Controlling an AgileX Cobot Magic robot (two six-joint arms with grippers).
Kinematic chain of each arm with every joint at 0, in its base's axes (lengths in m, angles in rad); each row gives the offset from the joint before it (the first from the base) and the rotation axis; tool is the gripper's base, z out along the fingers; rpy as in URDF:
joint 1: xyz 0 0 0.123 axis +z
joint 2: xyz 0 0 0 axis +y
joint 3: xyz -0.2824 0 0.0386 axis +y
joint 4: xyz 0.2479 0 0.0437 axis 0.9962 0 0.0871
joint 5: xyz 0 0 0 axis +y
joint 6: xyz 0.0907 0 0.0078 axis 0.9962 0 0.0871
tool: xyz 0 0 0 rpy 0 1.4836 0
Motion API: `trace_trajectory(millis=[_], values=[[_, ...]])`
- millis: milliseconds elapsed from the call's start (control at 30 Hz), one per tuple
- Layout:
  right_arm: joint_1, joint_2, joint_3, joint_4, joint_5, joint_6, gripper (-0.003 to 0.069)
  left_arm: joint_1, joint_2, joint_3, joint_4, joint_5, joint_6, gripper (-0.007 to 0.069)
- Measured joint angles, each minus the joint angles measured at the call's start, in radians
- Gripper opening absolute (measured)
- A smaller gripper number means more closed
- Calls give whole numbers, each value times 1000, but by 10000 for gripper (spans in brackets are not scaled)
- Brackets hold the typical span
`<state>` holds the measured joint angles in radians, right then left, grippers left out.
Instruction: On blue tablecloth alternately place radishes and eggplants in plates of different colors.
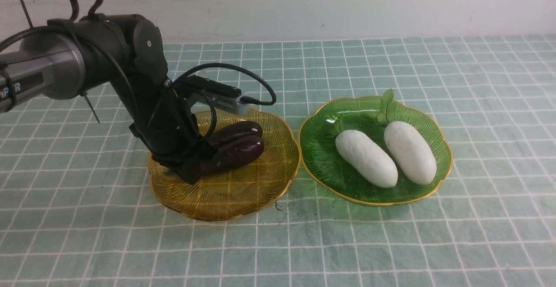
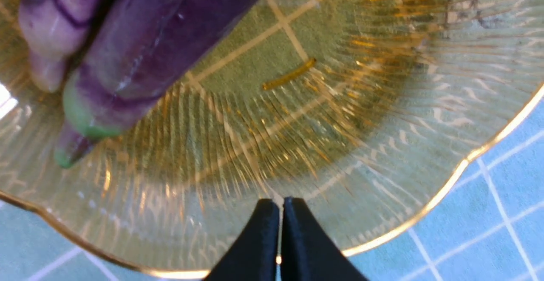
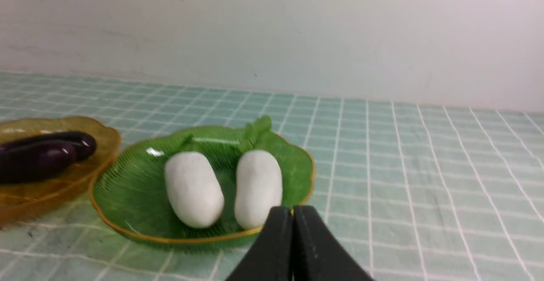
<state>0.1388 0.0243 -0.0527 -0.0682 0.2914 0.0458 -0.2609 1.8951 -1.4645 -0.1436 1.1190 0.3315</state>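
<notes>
While the left gripper [image 2: 280,206] hangs with fingers pressed together, empty, over the ribbed amber plate [image 1: 243,196], two glossy purple eggplants [image 1: 236,146] lie inside; the right gripper [image 3: 292,217] is likewise closed near the green plate [image 1: 323,159] holding two smooth white radishes [image 1: 386,152] on the blue tablecloth [image 1: 478,226].

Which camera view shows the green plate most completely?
The front view: the whole green plate and its gold rim are visible there, holding both radishes. The right wrist view also shows it, but the shut right end effector covers part of its rim. The left wrist view shows only the amber plate.
</notes>
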Motion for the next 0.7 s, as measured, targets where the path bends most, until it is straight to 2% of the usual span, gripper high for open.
trace_trajectory(millis=[100,333,700], values=[[-32,-14,65,2,1,0,-15,0,-21,-11,-6,69,-2,-8],[-67,-19,82,5,48,0,-15,0,-136,-52,-3,93,-1,-8],[-138,-32,80,6,59,0,-15,0,-499,-63,-42,120,-2,-7]])
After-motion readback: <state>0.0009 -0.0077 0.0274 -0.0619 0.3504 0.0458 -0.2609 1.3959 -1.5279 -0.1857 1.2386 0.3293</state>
